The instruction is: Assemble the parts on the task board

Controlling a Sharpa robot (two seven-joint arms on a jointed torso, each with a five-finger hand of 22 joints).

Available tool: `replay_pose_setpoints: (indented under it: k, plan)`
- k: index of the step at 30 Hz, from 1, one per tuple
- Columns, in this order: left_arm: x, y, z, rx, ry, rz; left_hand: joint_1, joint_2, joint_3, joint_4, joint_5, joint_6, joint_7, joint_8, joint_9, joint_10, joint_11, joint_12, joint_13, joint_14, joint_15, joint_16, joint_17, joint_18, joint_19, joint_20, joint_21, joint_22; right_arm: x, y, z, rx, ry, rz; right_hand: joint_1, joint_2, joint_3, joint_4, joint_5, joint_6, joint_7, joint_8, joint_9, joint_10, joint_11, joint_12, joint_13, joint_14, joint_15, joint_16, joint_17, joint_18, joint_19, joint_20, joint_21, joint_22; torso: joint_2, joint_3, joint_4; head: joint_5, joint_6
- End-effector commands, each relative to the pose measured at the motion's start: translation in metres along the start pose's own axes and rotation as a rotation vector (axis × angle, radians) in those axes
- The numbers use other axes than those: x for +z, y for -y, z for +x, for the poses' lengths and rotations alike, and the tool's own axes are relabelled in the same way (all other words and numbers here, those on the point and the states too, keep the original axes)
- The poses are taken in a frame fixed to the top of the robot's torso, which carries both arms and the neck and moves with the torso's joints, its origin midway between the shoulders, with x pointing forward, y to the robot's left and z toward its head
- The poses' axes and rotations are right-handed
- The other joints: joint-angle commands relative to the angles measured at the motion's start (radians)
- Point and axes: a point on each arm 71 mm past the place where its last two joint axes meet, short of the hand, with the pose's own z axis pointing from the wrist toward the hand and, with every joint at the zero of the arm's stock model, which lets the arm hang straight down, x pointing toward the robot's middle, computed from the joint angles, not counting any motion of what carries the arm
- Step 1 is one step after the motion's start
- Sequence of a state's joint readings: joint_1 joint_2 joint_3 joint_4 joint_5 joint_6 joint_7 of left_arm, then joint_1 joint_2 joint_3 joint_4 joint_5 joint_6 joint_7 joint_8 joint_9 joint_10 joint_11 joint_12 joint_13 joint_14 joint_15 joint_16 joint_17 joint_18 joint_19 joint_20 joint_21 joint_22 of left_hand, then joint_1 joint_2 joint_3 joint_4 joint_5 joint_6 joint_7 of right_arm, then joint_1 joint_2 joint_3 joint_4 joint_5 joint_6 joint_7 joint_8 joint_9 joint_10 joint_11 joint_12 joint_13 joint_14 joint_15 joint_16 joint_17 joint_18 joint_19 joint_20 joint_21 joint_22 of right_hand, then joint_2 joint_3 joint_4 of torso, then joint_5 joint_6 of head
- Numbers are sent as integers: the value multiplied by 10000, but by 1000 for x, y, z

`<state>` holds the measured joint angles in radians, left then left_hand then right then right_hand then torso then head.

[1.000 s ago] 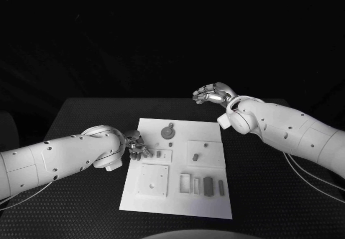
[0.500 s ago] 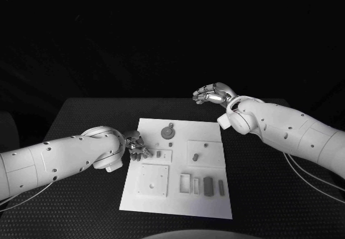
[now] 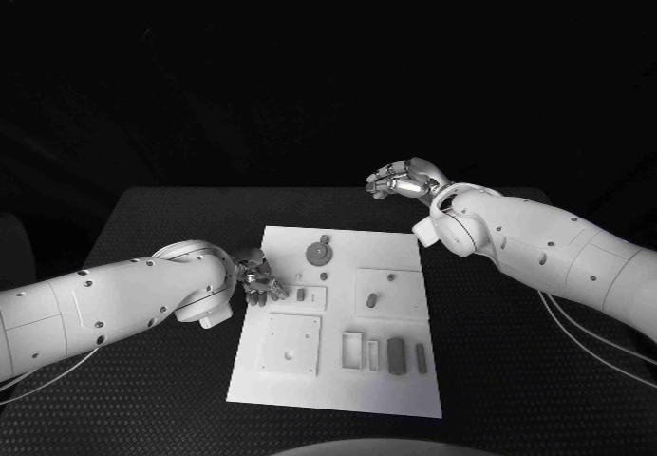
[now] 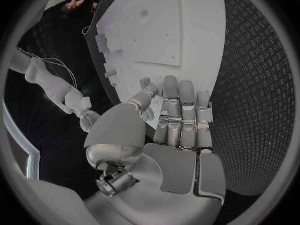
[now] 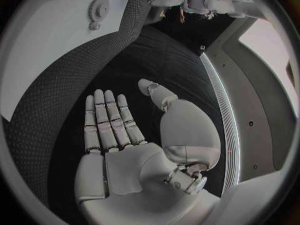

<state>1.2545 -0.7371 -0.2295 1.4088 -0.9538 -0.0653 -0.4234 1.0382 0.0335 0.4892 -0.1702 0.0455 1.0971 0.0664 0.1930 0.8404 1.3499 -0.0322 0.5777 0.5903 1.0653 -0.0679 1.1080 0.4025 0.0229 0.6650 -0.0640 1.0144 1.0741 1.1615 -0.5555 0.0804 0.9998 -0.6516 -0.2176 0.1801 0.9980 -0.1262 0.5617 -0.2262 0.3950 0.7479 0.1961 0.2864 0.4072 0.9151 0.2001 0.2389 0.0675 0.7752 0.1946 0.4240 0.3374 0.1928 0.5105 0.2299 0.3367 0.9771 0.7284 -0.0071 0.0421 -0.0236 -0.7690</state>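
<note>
Head view: the task board (image 3: 343,323) lies mid-table with grey parts on it, a round gear (image 3: 318,252) near its 12 o'clock end. At the board's 9 o'clock edge the left hand (image 3: 257,279) points down, fingers curled, holding nothing. Off the board's 1 o'clock corner the right hand (image 3: 402,180) is raised.

Left wrist view: the left hand (image 4: 178,130) hovers, fingers curled, over the board (image 4: 187,30).

Right wrist view: the right hand (image 5: 125,135) is flat, fingers extended, empty, over the black table (image 5: 112,70).
</note>
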Motion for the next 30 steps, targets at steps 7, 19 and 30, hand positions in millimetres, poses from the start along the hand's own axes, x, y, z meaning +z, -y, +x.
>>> replay_pose_setpoints:
  k: [7,19,30]
  plan:
    - [-1,4,-3,-240,-140,-230,119,44,152,-140,100,93,-49,123,77,197,-122,-46,-3,61,-33,45,-4,-110,22,-1022,87,-8,0,0,2,56,-165,-47,-59,47,-26,-12,47,-33,204,42,-18,64,-29,-65,7,-65,-17,27,-18,-144,3,-49,-65,20,-5,-12,6,-3,10]
    - [-2,3,-6,-500,-754,-312,145,43,225,-192,159,101,-54,148,85,220,-123,-51,-6,77,-36,43,-9,-116,10,-1028,109,-14,1,0,2,58,-176,-34,-53,43,-26,-18,51,-37,208,42,-22,63,-26,-72,7,-67,-16,28,-21,-146,3,-48,-73,26,-3,-14,9,-2,-6]
    - [-4,7,-25,-1118,-1765,-430,149,83,253,-275,132,83,-43,150,84,223,-102,-63,-10,59,-19,27,-18,-130,-40,-1019,116,-16,2,0,5,77,-212,-30,-52,44,-26,-19,53,-41,211,41,-25,62,-25,-77,7,-69,-15,29,-23,-147,4,-48,-78,30,0,0,-7,46,-7]
